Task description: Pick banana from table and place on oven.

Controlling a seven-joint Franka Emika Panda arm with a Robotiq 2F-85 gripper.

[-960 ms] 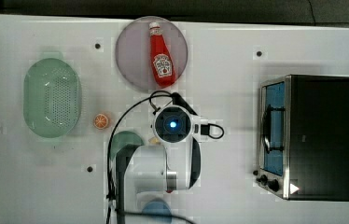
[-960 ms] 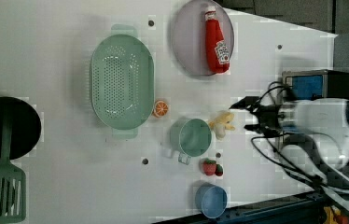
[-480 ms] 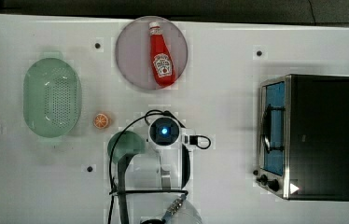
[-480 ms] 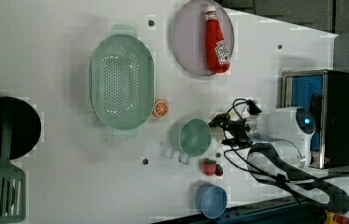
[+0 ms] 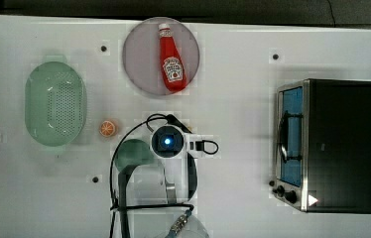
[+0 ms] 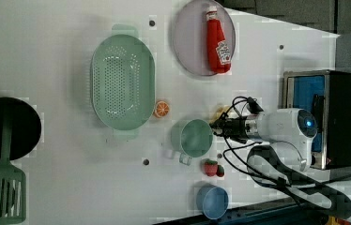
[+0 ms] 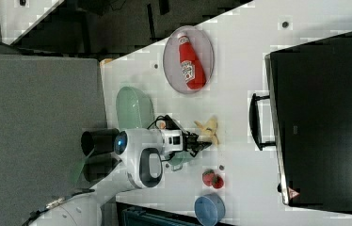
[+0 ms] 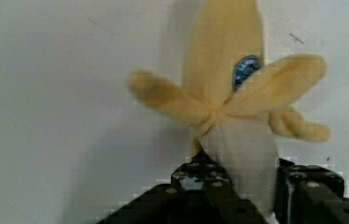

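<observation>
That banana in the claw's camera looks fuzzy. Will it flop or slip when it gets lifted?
The banana looks like plush, so it is probably light and soft. Its splayed peel strips will likely droop once it leaves the table. The jaws sit either side of its pale end; fuzzy cloth should grip rather than slip, though it may squash a little.

Pale yellow banana (image 8: 231,88) with a cream inner part and a blue sticker; white surface (image 5: 233,99); red ketchup bottle (image 5: 170,59); perforated mint-green colander (image 5: 54,110).
</observation>
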